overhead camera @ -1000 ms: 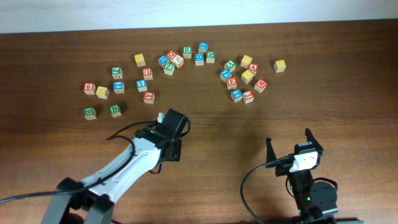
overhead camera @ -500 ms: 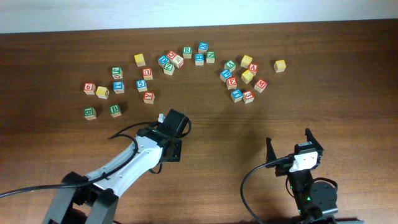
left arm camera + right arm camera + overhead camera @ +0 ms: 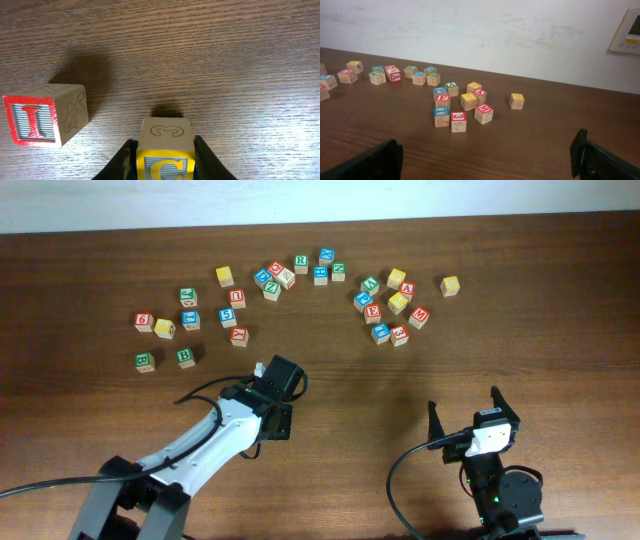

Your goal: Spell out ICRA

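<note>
Letters and numerals, all on wooden blocks.
Left wrist view: the I block (image 3: 31,120) bears a red I, at ten o'clock from the C block (image 3: 165,147), with a yellow C in front and an outlined 3 on top. Overhead: the R block (image 3: 300,262) bears a green R.

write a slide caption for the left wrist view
Left gripper holds the yellow C block beside the red I block on the wooden table.

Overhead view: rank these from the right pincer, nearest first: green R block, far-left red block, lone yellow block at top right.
1. The lone yellow block, almost straight ahead of the right pincer, at the right end of the scatter.
2. The green R block, in the back row near the middle.
3. The far-left red block, across the table on the left.
</note>
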